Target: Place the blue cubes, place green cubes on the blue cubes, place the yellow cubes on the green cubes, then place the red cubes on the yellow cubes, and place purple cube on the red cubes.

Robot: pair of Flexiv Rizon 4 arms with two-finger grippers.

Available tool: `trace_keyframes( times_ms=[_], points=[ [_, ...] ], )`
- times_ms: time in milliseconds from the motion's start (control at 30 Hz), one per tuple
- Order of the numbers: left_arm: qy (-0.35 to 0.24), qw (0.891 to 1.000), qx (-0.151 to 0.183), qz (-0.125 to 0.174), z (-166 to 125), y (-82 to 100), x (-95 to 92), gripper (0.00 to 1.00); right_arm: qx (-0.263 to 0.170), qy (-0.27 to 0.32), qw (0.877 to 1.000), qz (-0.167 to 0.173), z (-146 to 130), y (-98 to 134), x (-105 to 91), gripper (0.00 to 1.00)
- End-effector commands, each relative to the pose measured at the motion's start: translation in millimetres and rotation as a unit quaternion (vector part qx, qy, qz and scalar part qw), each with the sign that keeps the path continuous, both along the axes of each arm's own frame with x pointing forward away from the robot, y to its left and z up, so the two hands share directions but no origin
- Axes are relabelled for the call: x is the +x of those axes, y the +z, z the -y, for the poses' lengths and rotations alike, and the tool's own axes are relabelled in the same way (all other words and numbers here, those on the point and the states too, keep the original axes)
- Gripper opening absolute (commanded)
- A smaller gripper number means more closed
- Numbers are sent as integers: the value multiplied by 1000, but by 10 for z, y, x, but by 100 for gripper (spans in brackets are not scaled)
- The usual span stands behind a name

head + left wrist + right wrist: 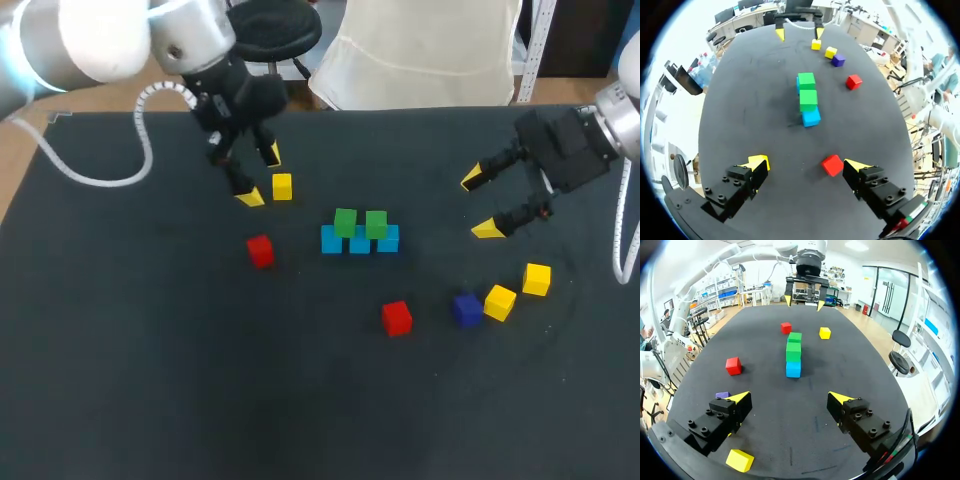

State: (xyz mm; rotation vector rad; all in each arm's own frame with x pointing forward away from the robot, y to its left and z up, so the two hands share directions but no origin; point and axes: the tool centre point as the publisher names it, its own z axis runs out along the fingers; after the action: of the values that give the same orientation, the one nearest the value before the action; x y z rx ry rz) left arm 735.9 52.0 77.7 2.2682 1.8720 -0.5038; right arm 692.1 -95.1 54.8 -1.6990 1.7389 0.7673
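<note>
Three blue cubes (360,244) form a row mid-table, with two green cubes (345,222) (376,224) on top; the left wrist view shows the stack end-on (808,100). One yellow cube (282,186) lies just beside my open left gripper (262,175), by one fingertip (761,161). A red cube (260,250) sits near the other finger (832,165). A second red cube (397,317), the purple cube (466,309) and two yellow cubes (499,301) (536,278) lie front right. My right gripper (479,204) hovers open and empty above them, the purple cube (722,395) peeking past one finger.
The dark table (150,380) has wide free room at the front left and along the far side. My left arm's white cable (140,150) hangs over the table's back left corner.
</note>
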Motion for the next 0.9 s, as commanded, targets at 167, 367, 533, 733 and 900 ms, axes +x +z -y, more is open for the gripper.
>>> trace_keyframes(
  times_ms=[167,367,533,733,900],
  points=[
    [40,997,-65,22,-457,70,-386,100,1,1,1000,0,2,-3,5,100],
    [50,995,-84,26,-601,83,-536,100,1,1,1000,0,2,-3,5,100],
    [37,994,-97,27,-635,112,-616,100,1,1,1000,0,2,-3,5,100],
    [-2,997,-77,14,-590,188,-709,100,1,1,1000,0,2,-3,5,100],
    [-2,997,-77,14,-590,188,-709,100,0,29,1000,12,42,36,-13,100]
  ],
)
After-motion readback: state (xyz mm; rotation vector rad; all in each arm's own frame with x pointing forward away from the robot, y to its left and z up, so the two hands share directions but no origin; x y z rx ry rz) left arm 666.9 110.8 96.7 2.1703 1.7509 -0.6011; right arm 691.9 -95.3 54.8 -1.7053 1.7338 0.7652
